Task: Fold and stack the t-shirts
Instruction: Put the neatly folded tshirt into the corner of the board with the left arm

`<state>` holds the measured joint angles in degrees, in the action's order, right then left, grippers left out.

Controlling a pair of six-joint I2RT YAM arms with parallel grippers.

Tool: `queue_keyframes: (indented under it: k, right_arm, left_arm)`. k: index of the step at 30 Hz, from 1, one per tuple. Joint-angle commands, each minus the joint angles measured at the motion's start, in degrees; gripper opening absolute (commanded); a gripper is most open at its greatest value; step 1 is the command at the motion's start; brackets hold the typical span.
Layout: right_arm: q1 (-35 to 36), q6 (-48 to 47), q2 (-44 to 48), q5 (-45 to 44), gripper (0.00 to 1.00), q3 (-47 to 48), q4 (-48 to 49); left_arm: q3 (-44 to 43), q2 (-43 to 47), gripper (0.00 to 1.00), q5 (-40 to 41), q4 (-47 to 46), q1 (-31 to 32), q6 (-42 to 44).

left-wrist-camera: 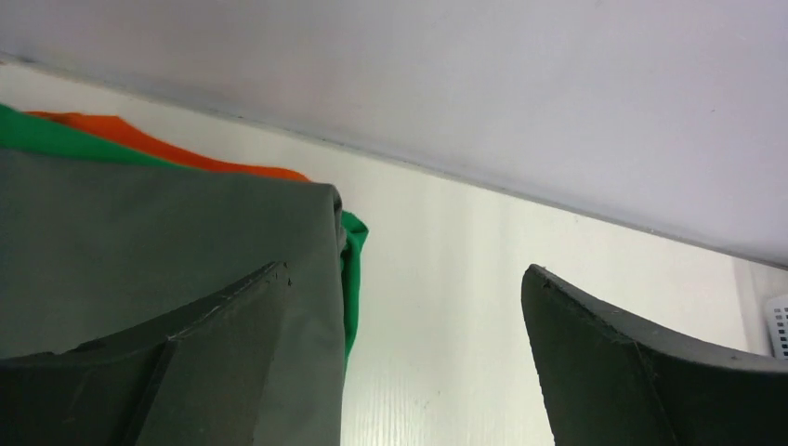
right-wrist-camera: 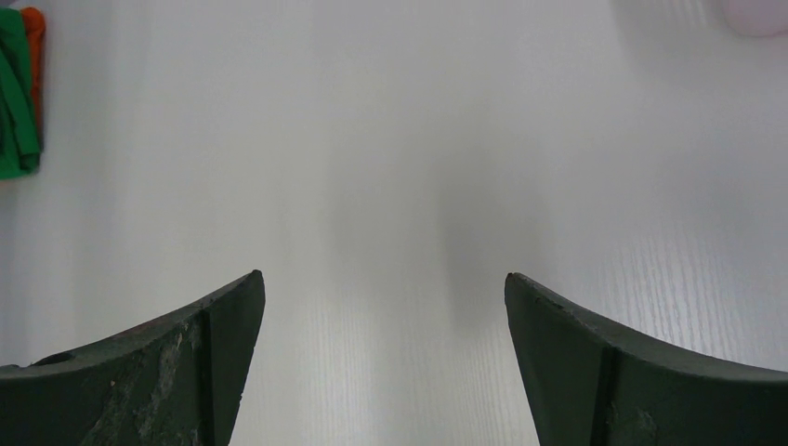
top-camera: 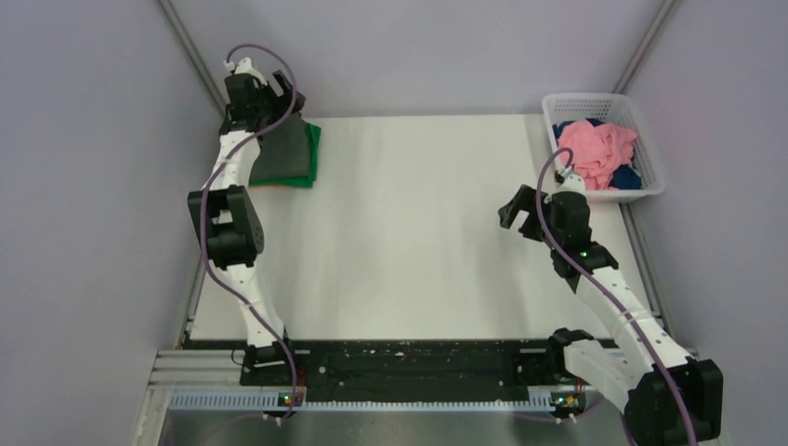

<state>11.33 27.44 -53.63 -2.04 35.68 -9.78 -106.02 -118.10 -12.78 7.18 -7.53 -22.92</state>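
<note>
A folded dark grey t-shirt (top-camera: 282, 149) lies on top of a folded bright green one (top-camera: 314, 153) at the table's far left. An orange layer shows under them in the left wrist view (left-wrist-camera: 139, 137). My left gripper (top-camera: 279, 90) is open and empty over the stack's back right corner. In its own view (left-wrist-camera: 404, 268) one finger is over the grey shirt (left-wrist-camera: 139, 242), with the green edge (left-wrist-camera: 353, 251) beside it. A crumpled pink shirt (top-camera: 599, 149) lies on a dark blue one (top-camera: 633, 177) in the basket. My right gripper (top-camera: 520, 209) (right-wrist-camera: 383, 275) is open and empty above bare table.
The white lattice basket (top-camera: 595, 98) stands at the table's back right corner. Grey walls close in the back and both sides. The stack's green edge (right-wrist-camera: 14, 102) shows at the far left of the right wrist view.
</note>
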Motion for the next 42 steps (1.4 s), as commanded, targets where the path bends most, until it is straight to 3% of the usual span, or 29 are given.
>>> queue_keyframes:
  k: [1,9,18,25,33,37,42]
  right_arm:
    - [-0.5,-1.0,0.5,-2.6,0.99,0.6,0.3]
    - [-0.4,-1.2,-1.6,-3.9,0.99,0.4,0.9]
    - [-0.5,-1.2,-4.3,-3.1,0.99,0.3,1.9]
    - [-0.5,-1.1,-4.8,-2.7,0.99,0.1,2.3]
    - [-0.4,-1.2,-4.7,-2.0,0.99,-0.3,2.8]
    - [-0.5,-1.2,-4.3,-1.8,0.99,-0.4,2.6]
    - [-0.5,-1.2,-2.1,-1.6,0.99,-0.4,2.1]
  left_arm:
    - [-6.6,-6.8,0.99,-7.3,-4.2,0.0,-6.2]
    - [-11.7,-15.6,0.99,-11.2,-11.0,0.1,-11.7]
    - [-19.7,-23.7,0.99,-9.3,-10.0,1.0,-12.3]
    - [-21.8,-27.2,0.99,-5.2,-5.4,3.1,-8.1]
    - [-24.4,-31.4,0.99,-3.6,-1.8,4.1,-9.4]
    - [-26.8,-29.6,0.99,-2.8,-0.2,5.4,-8.9]
    - [-29.7,-20.6,0.99,0.1,3.8,7.3,-5.6]
